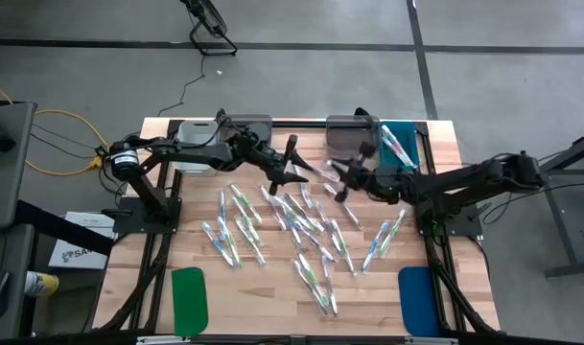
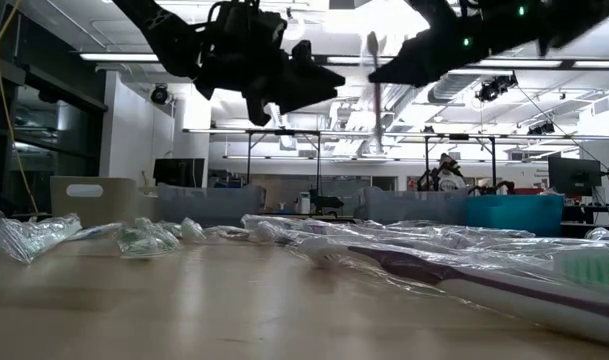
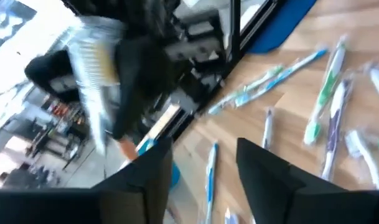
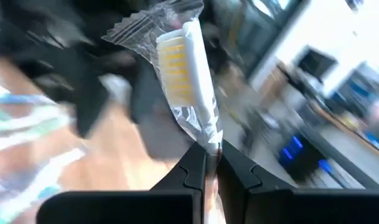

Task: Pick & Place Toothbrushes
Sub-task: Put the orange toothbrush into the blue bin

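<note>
- My right gripper was clamped on one wrapped toothbrush, pinching it just below the head, so that its long axis stood upright across my fingertips with the yellow-bristled head at the top.
- In the high view that right gripper hung above the middle of the table, and my left gripper stood just beside it, the two tips facing each other across a small gap.
- My left fingers stood apart with nothing between them; the held brush lay ahead of them, off to one side, not in their gap.
- The other toothbrushes lay scattered on the wooden table below both arms.
- The grey bin and the teal bin at the table's far edge sat on my right arm's side, so I judged that arm the nearer one to carry the brush there.
</note>
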Controlling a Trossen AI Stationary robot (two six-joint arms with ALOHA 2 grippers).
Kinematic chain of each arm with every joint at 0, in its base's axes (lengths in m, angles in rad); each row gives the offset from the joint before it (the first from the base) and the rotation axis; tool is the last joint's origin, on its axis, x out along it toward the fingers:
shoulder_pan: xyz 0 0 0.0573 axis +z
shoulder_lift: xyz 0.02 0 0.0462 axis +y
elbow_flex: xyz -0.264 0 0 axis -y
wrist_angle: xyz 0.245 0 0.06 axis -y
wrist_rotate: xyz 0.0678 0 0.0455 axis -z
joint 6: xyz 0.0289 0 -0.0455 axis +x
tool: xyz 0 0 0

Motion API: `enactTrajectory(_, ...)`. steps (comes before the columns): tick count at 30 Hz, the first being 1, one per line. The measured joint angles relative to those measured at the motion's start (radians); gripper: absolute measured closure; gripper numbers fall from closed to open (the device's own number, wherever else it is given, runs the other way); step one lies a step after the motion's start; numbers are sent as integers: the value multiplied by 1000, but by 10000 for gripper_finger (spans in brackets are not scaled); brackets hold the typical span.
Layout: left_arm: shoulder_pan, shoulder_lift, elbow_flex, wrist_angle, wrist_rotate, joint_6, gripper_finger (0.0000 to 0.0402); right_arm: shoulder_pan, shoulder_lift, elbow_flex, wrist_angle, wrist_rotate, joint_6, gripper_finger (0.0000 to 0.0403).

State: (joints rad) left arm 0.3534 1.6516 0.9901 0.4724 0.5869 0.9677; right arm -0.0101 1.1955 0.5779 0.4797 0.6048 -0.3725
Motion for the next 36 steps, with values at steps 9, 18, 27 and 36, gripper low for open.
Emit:
enactTrajectory(9, -1, -70, 1, -200, -146, 39, 239, -128, -62, 345, -915, 148, 392, 389)
enactTrajectory(18, -2, -219, 0, -464, -260, 72, 294, -486, -60, 474, -1251, -118, 548, 389)
enactTrajectory(27, -3, -258, 0, -578, -273, 75, 367, -788, 23, 475, -1293, -241, 475, 389)
enactTrajectory(36, -26, -258, -8, -605, -292, 83, 400, -874, 171, 534, -1402, -267, 458, 389)
